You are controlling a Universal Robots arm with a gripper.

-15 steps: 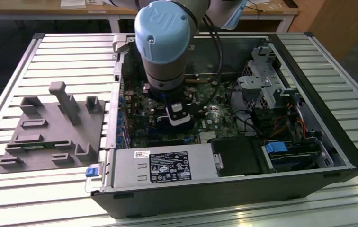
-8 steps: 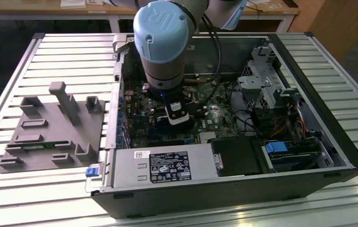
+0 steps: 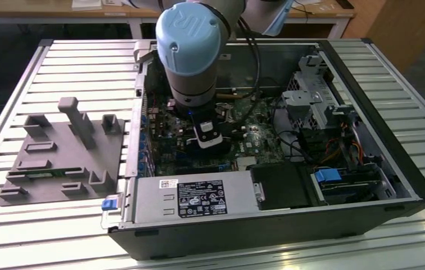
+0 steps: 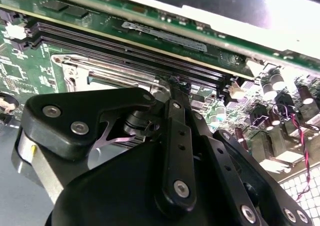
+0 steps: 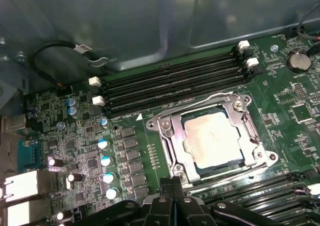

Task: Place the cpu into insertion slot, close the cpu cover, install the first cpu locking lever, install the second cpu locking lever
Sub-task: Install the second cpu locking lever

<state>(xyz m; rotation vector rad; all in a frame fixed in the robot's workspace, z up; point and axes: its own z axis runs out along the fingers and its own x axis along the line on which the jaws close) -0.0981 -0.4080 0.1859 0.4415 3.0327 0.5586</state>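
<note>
Computer case: lies on its side on the slatted table, its side open, so I reach straight down into it. A grey fixture block sits on the table toward the exterior view's left, well apart from where I work.

My arm: comes down over the middle of the motherboard, wrist pointing at the board.

Motherboard: green, with long black memory slots running beside the socket area.

Insertion slot: the square socket with the silver rim, just beside the memory slots and directly ahead of my fingertips in the first wrist view.

Cpu cover: the silver frame lies flat around the chip, its window showing the chip's top. I judge it closed.

Cpu: dull silver square seated inside the slot, under the cover's window. Placing it looks done.

Locking levers: thin wire levers run along the sides of the frame. They seem to lie low against it, but I cannot tell whether each is hooked under its catch, so that part may be finished or partly left.

My pincer: fingertips pressed together, with no gap between them and nothing held, poised just short of the socket's near edge.
</note>
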